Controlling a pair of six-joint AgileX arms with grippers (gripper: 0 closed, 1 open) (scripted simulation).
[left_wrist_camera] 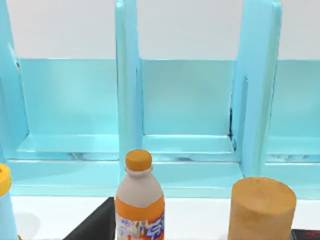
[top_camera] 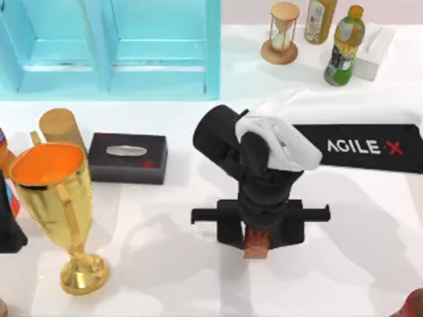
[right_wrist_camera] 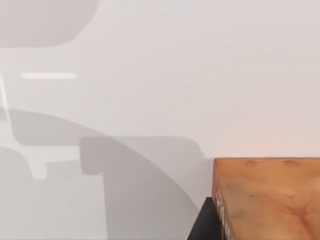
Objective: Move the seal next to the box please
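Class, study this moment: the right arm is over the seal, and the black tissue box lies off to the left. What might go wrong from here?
1. The right gripper sits over the seal, and little of the block shows beneath it; a shallow grip might let the block slip in transit.
2. The gold trophy stands tall just left of the black tissue box; overshooting could knock it.
3. The arm's bulk hides the seal from above, making placement harder to judge.

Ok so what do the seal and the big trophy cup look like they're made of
The seal, under the right gripper, looks like polished stone or lacquered wood: glossy reddish-brown, mottled. The trophy cup looks like shiny gold metal, with bright reflections; plated plastic is possible.
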